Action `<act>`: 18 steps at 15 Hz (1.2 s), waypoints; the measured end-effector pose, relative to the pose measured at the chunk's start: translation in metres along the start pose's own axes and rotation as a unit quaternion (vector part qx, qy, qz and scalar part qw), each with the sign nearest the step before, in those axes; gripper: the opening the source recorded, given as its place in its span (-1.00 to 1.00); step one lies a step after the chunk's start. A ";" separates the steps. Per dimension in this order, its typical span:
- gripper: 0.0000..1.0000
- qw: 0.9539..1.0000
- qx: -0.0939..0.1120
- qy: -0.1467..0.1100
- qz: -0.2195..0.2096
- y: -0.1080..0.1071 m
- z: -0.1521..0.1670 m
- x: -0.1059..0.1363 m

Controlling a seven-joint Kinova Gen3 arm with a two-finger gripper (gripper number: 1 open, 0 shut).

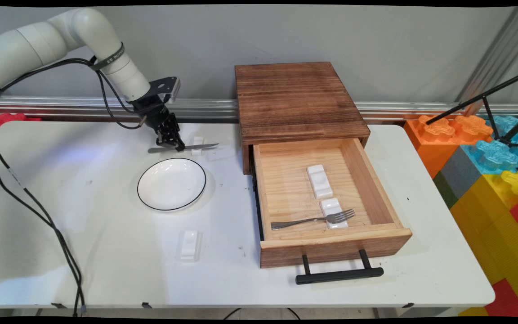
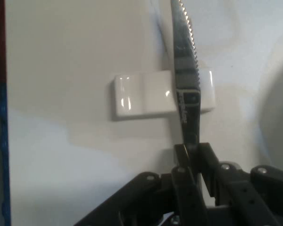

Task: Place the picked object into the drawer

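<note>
Between the jaws, at the far left of the tabletop (image 1: 83,252), you will find the handle of a knife (image 2: 184,70). The jaws are closed on it: in the hand view the two fingers (image 2: 208,162) press against either side of the handle with no gap showing. The knife runs straight ahead of the jaws along their centre line, with its serrated edge turned to one side.

Note that the blade crosses a small white rest (image 2: 141,94) just ahead of the jaws. You cannot tell from either view whether the blade bears on the rest or hangs just above it. In the main view the knife lies roughly level, with the handle end to the left and the tip to the right, beyond the rest.

Just nearer than the knife, observe a white plate (image 1: 171,183) with a dark rim. It is apart from both knife and rest. A second rest (image 1: 190,245) sits on the tabletop nearer again, past the plate.

To the right, locate a wooden box (image 1: 295,99) with its drawer (image 1: 371,180) pulled fully out and a black handle (image 1: 339,274) at the front. Inside the drawer lie two more white rests, one behind the other. A fork (image 1: 313,219) lies in the drawer with its tines on the nearer of these rests and its handle on the drawer floor.
</note>
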 end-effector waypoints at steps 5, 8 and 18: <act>-1.00 1.000 0.010 0.006 0.005 0.001 -0.004 0.003; -1.00 1.000 0.020 0.007 0.007 0.002 -0.012 0.007; -1.00 0.999 0.049 -0.002 -0.005 0.024 -0.054 0.020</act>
